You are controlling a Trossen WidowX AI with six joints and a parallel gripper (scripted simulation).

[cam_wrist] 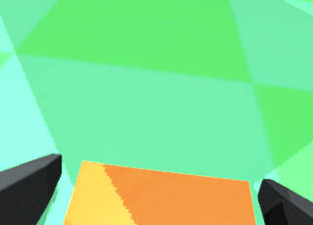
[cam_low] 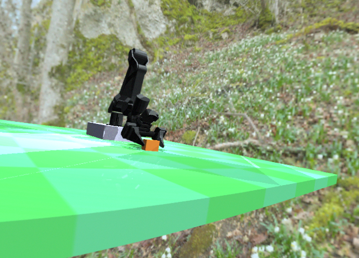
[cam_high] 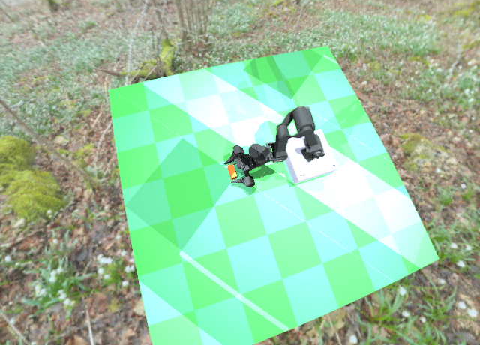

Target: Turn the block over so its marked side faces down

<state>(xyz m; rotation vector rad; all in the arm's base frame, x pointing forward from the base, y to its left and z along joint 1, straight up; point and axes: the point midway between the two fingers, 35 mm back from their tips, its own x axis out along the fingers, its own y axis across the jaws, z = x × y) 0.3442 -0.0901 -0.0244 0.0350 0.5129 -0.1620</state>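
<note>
Between the wide pincer (cam_wrist: 156,196) fingers (touching neither) sits the block (cam_wrist: 161,196).

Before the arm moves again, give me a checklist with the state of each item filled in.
1. Hand open, nothing held: ok.
2. Orange block resting on the checkered table: ok.
3. Gap between both fingers and the block in the wrist view: ok.
4. Marked side facing down: cannot tell; no mark shows on the visible faces.
5. Block well inside the table edge: ok.
</note>
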